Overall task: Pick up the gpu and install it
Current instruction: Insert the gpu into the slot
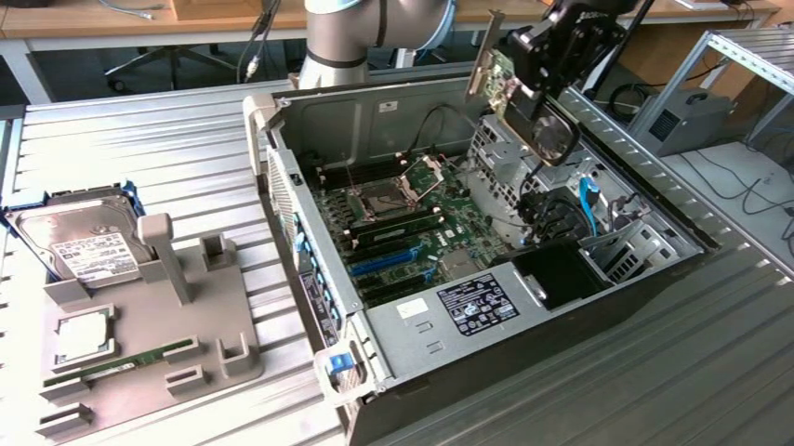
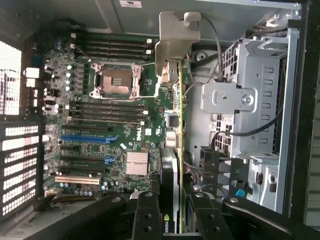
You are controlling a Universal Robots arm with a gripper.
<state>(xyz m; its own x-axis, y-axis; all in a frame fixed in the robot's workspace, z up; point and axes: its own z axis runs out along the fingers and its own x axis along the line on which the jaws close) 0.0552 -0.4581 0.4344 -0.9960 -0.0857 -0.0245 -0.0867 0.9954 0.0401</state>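
Currently the gpu (image 1: 515, 98) hangs in the air above the open computer case (image 1: 288, 177). It is clamped between the fingers of the gripper (image 1: 546, 70), with its silvery bracket (image 1: 484, 56) at the end farthest from the gripper. In the wrist view the gpu (image 2: 172, 150) shows edge-on, over the strip between the motherboard (image 2: 115, 130) and the metal drive cage (image 2: 250, 100). On the counter (image 1: 137, 130), to the exterior view's left of the case, a hard drive (image 1: 77, 246) sits by a grey holder (image 1: 186, 325), in which a green memory stick (image 1: 130, 358) lies.

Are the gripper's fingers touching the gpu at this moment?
Touching. The wrist view shows the fingers pressed against both faces of the edge-on gpu, and the exterior view shows it held aloft above the computer case.
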